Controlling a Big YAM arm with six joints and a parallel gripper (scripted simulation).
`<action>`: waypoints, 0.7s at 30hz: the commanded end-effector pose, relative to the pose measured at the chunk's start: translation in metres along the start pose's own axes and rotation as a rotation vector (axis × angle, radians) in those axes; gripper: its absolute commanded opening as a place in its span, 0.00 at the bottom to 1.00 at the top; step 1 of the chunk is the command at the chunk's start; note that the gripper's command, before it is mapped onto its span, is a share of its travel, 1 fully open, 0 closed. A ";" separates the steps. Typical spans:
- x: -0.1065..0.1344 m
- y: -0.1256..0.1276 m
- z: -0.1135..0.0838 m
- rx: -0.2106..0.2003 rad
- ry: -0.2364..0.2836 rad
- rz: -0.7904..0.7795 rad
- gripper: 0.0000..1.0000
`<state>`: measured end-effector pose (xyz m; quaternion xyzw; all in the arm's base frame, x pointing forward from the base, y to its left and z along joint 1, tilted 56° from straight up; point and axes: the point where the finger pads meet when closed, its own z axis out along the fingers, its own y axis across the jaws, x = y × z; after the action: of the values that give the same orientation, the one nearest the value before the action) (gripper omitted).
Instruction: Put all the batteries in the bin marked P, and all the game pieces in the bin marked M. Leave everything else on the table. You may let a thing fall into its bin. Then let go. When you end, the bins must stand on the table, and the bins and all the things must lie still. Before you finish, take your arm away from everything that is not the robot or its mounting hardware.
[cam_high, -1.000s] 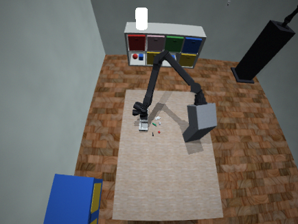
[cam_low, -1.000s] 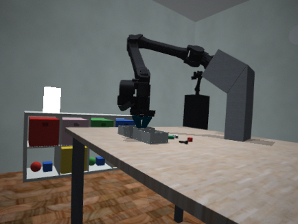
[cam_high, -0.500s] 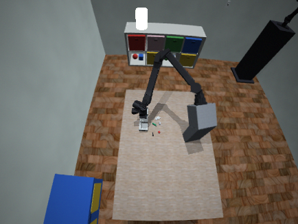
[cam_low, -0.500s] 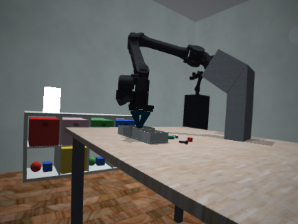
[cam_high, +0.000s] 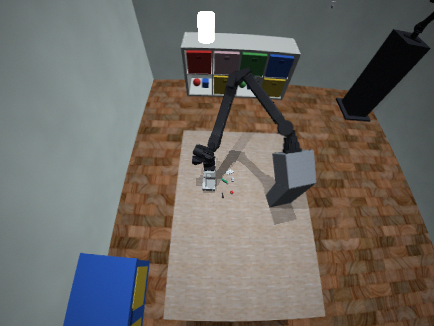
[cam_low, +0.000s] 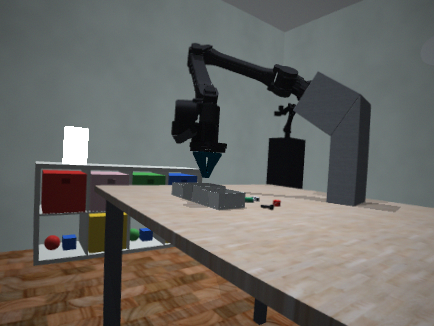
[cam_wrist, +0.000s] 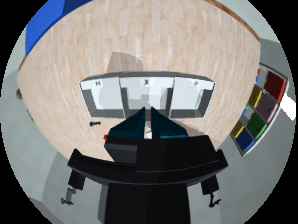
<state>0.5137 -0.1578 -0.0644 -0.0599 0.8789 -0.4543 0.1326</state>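
A row of small grey bins (cam_high: 209, 189) (cam_low: 220, 200) (cam_wrist: 88, 99) stands on the table; I can read their letters. My gripper (cam_high: 208, 172) (cam_low: 206, 172) (cam_wrist: 148, 110) hangs a little above the bins with its teal fingers shut to a narrow slit, and I see nothing held between them. Small things lie on the table to the right of the bins: a green piece (cam_high: 225, 180) (cam_low: 248, 199), a red piece (cam_high: 231, 192) (cam_low: 276, 203), a thin black piece (cam_high: 222, 195) (cam_low: 266, 206) (cam_wrist: 95, 123) and some white bits (cam_high: 230, 173).
The arm's grey base block (cam_high: 292, 175) (cam_low: 345, 145) stands on the table's right side. A shelf with coloured boxes (cam_high: 240, 65) (cam_low: 75, 205) stands behind the table, a blue cabinet (cam_high: 107, 290) at the front left, a black column (cam_high: 382, 75) at the back right.
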 end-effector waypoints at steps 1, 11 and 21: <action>-0.011 0.003 -0.027 -0.007 -0.034 0.006 0.08; -0.006 0.002 -0.017 -0.005 -0.019 0.007 0.08; -0.006 0.006 -0.024 -0.009 -0.026 0.000 0.08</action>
<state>0.5122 -0.1487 -0.0592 -0.0572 0.8797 -0.4516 0.1374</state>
